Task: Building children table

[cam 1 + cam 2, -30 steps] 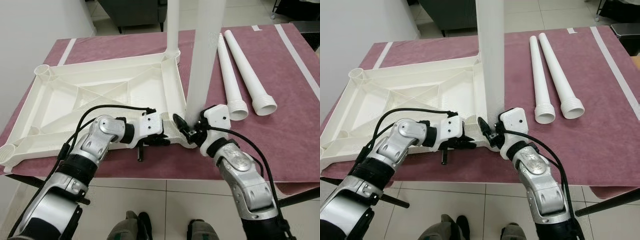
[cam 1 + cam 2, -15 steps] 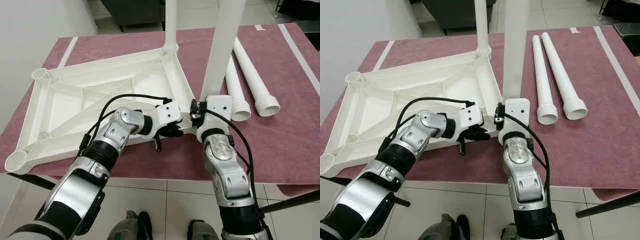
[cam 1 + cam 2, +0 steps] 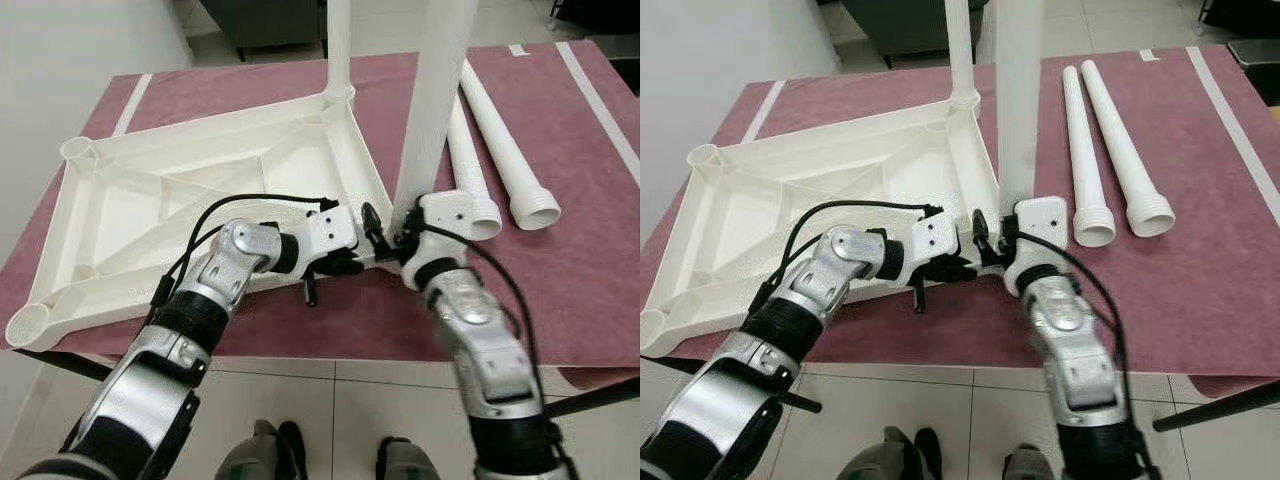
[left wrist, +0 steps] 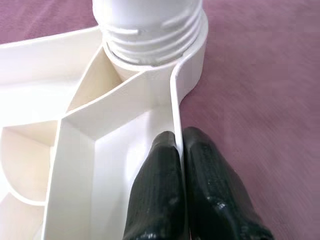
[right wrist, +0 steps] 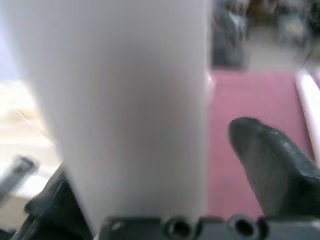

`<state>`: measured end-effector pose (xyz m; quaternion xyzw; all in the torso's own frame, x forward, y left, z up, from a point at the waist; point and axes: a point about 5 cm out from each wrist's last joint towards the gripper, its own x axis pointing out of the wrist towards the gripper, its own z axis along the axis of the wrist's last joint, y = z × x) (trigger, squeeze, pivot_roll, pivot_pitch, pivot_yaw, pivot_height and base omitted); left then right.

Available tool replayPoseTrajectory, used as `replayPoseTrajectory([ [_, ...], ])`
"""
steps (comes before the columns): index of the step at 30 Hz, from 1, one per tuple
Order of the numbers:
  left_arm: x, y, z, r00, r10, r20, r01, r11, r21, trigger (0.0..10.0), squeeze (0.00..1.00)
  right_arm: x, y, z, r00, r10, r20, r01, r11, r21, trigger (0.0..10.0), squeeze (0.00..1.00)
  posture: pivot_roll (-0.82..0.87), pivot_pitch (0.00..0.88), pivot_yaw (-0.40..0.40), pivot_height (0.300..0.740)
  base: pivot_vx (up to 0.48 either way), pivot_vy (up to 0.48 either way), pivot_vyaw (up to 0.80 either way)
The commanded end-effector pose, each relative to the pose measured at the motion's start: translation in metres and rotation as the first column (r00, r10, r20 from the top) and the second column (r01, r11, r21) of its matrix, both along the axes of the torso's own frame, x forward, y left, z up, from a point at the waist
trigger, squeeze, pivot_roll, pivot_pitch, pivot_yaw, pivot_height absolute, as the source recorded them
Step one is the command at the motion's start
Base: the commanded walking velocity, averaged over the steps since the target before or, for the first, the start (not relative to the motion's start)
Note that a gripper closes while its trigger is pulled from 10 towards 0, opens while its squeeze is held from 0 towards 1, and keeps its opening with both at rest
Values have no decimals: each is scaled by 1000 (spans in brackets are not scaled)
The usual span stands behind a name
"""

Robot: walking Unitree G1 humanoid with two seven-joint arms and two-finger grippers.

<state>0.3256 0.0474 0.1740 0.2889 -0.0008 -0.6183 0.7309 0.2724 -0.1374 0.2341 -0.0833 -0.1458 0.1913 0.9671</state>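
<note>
A white plastic tabletop (image 3: 200, 200) lies upside down on the maroon-covered table (image 3: 560, 300). One white leg (image 3: 339, 50) stands in its far right corner socket. A second leg (image 3: 432, 110) stands upright in the near right socket (image 4: 150, 55), where its threads show. My left gripper (image 3: 352, 263) is shut on the tabletop's near rim (image 4: 172, 105), just beside that socket. My right gripper (image 3: 392, 232) straddles the base of the second leg (image 5: 125, 100). One of its fingers (image 5: 270, 160) stands a little off the leg. Two more legs (image 3: 472, 160) (image 3: 508, 130) lie loose on the right.
The table's near edge runs just under both forearms, with tiled floor and my feet below. A black pole (image 3: 600, 395) sticks out at the lower right. White tape strips cross the cloth. A dark chair (image 3: 260, 20) stands beyond the far edge.
The tabletop has turned a little. My right wrist has turned around the base of the near leg, and its forearm now slants in from the right. The left gripper keeps its hold on the rim.
</note>
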Motion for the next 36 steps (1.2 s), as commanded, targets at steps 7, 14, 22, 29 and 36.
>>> replayPoseTrajectory([
  [7, -18, 30, 20, 987, -140, 75, 141, 990, -5, 10000, 0, -16, 0, -2, 966, 249, -70, -255, 961, -106, 10000, 0, -99, 165, 174, 740, 0, 0, 0],
  [14, -23, 43, 25, 985, -155, 71, 155, 988, -7, 10000, 0, -32, 13, -27, 877, 428, -217, -461, 877, -134, 10000, 0, -94, 158, 170, 740, 0, 0, 0],
  [22, -26, 46, 24, 987, -150, 62, 151, 988, -6, 10000, 0, -30, 15, -30, 871, 442, -214, -466, 881, -80, 0, 0, -96, 155, 170, 740, 0, 0, 0],
  [29, -13, 32, 23, 996, -51, 78, 55, 997, -53, 10000, 0, -8, 7, -50, 948, 177, -265, -195, 980, -45, 0, 0, -97, 157, 167, 740, 0, 0, 0],
  [36, 14, 7, 36, 985, 137, 107, -122, 983, -138, 10000, 0, 7, 3, -68, 934, -189, -304, 175, 982, -74, 0, 0, -99, 165, 172, 740, 0, 0, 0],
])
